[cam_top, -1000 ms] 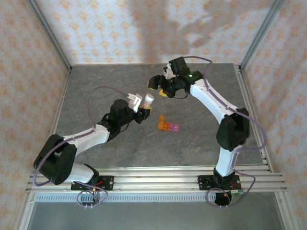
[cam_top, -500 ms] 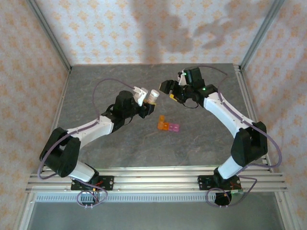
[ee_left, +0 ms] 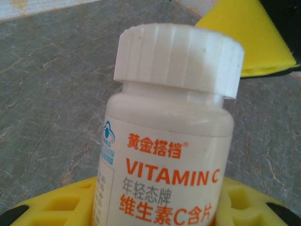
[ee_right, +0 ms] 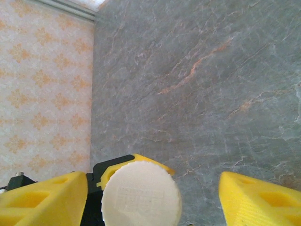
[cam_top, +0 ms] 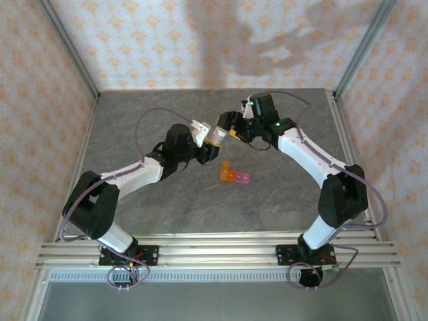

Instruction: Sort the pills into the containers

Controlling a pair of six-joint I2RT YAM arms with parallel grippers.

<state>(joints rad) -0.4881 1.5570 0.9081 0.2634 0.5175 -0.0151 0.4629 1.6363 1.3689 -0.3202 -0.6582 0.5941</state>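
Note:
My left gripper [cam_top: 207, 144] is shut on a white bottle [cam_top: 215, 137] with a ribbed white cap [ee_left: 178, 59] and orange "VITAMIN C" lettering [ee_left: 171, 176]. Its yellow fingers [ee_left: 51, 209] clasp the lower body. My right gripper [cam_top: 226, 126] is open around the cap [ee_right: 141, 194]. Its left finger [ee_right: 42, 200] is close to the cap and its right finger [ee_right: 261, 200] stands well off. The containers [cam_top: 234, 176], a short strip of orange and pink cells, lie on the table just in front of the bottle. The pills are hidden.
The grey marbled table [cam_top: 154, 200] is bounded by patterned walls on three sides. A metal rail [cam_top: 214, 251] runs along the near edge. Purple cables loop off both arms.
My left arm has carried the bottle a little right and tilted it towards the right gripper. The right gripper has come to the cap and its jaws have narrowed.

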